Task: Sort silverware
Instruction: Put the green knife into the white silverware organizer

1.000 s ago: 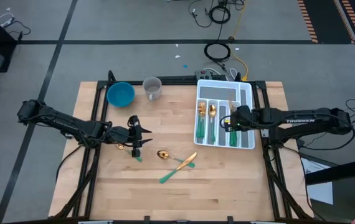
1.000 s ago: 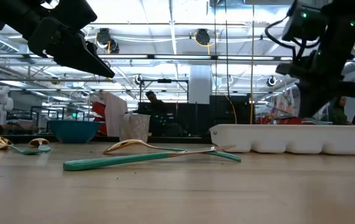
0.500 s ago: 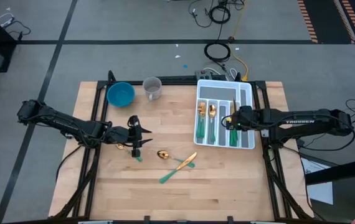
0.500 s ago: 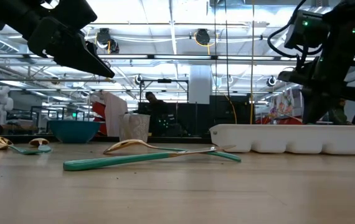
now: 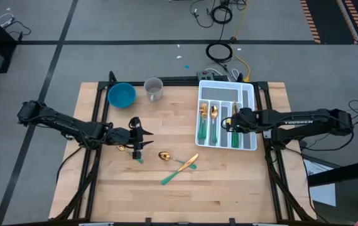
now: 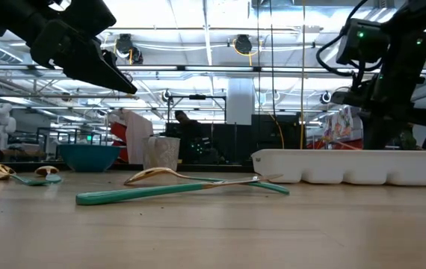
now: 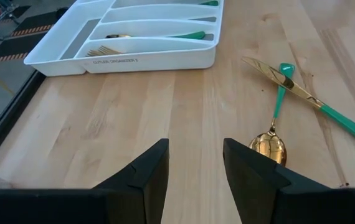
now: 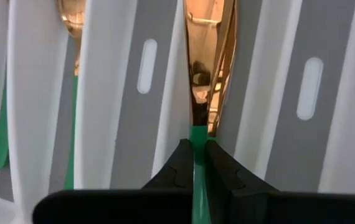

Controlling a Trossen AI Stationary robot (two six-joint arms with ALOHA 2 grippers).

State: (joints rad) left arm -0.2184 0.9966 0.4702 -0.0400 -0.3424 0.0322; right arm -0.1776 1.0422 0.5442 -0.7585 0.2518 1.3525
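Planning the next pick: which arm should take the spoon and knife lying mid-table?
Left, probably. The left gripper hangs open beside the spoon and knife; the right gripper holds a utensil over the tray.

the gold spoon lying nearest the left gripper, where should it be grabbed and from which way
Judging by its pose, take the gold spoon by its slim green handle, coming straight down. The handle lies flat and bare near the bowl; farther along, a knife crosses it, so grip short of that. The left gripper is open beside it.

We see a green-handled gold knife [image 8: 197,93] hanging blade-down in a tray slot; spoons and a knife [image 5: 187,163] lie loose on the table.
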